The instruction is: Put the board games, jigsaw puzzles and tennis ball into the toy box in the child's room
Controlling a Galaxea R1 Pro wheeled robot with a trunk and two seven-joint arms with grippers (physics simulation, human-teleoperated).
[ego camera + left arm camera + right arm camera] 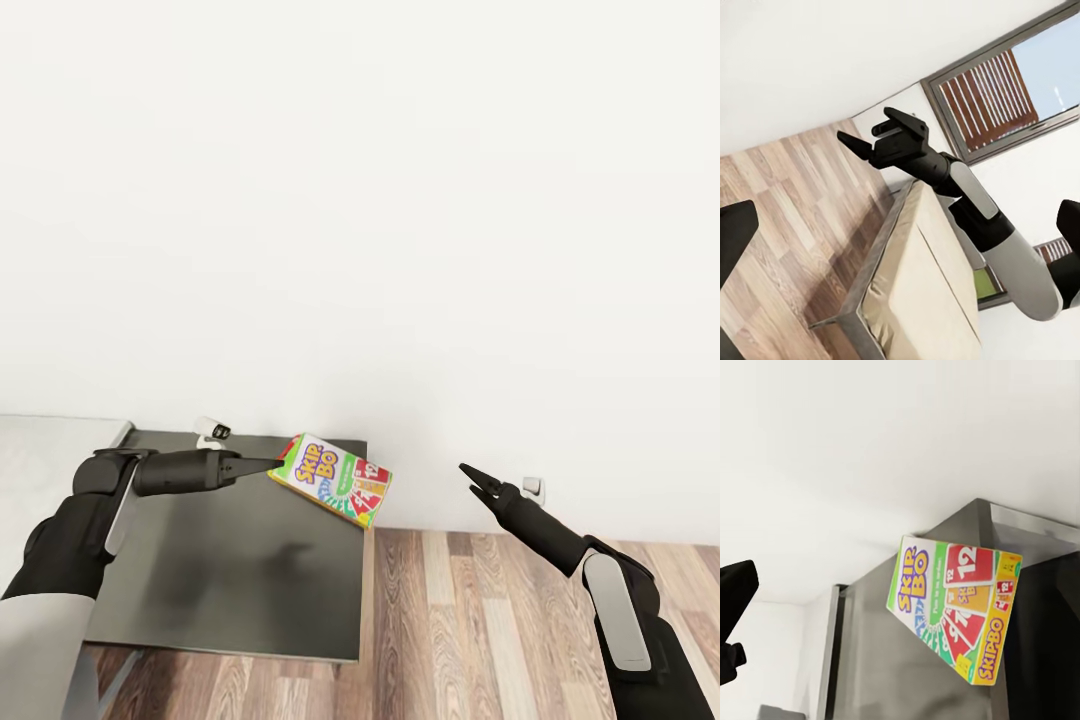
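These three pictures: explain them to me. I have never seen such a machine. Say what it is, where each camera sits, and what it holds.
It is a simulated two-armed robot on wheels. The big picture looks down from its head. The left gripper holds nothing; a Skip-Bo box, one of the board games, lies on a dark table. The right gripper holds nothing; whether it is open I cannot tell. The other two pictures come from cameras near each gripper: the left wrist's sees the right gripper over the wooden floor, the right wrist's sees the box.

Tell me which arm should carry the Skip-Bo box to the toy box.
Left. The left pincer is open and empty over the dark table, where the Skip-Bo box lies. The right pincer hangs empty over the wood floor, apart from the box.
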